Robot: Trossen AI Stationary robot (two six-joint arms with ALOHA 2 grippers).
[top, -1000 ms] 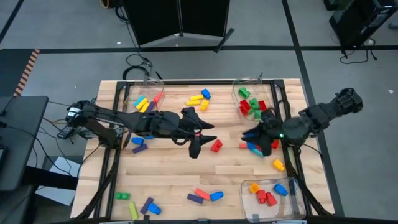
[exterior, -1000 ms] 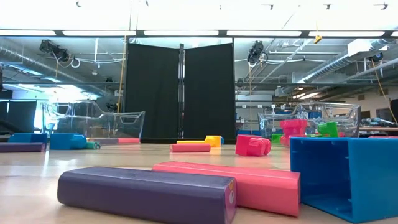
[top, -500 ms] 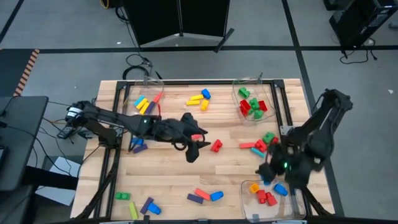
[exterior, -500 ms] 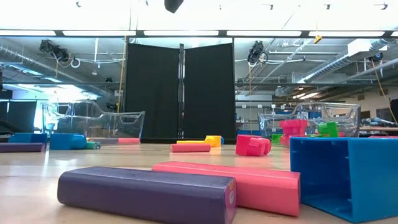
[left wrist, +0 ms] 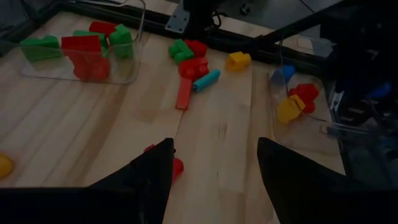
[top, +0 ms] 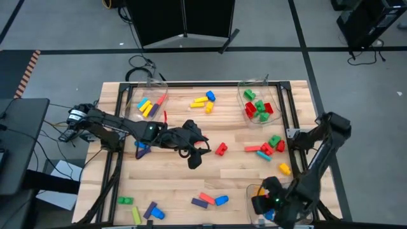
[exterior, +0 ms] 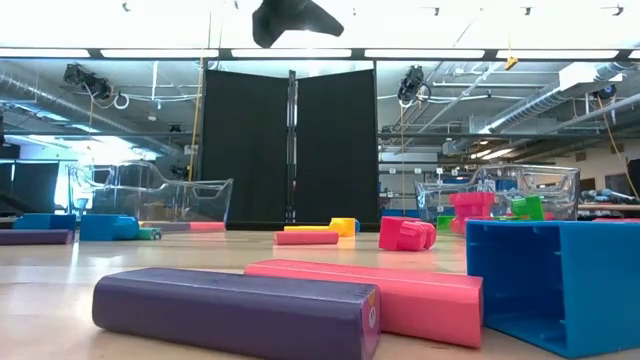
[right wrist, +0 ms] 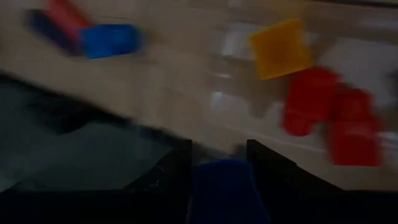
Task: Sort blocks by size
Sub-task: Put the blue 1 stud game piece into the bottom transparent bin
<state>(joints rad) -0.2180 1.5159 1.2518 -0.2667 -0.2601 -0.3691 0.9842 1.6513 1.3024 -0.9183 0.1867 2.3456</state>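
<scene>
From above, the left gripper (top: 196, 157) hangs over the table's middle, just left of a red block (top: 220, 149); the right gripper (top: 266, 205) is over the near-right clear bin (top: 254, 191). The low view shows a purple bar (exterior: 235, 313) against a pink bar (exterior: 400, 297) and a blue brick (exterior: 560, 283). The left wrist view shows spread, empty fingers (left wrist: 149, 177). In the right wrist view, fingers (right wrist: 179, 163) pinch a blue block (right wrist: 224, 186) above the bin's red and orange blocks.

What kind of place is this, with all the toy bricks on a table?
Probably a robotics lab in a large industrial hall: exposed ceiling pipes and strip lights overhead, a black curtain backdrop, and a wooden table with two robot arms sorting blocks into clear bins.
</scene>
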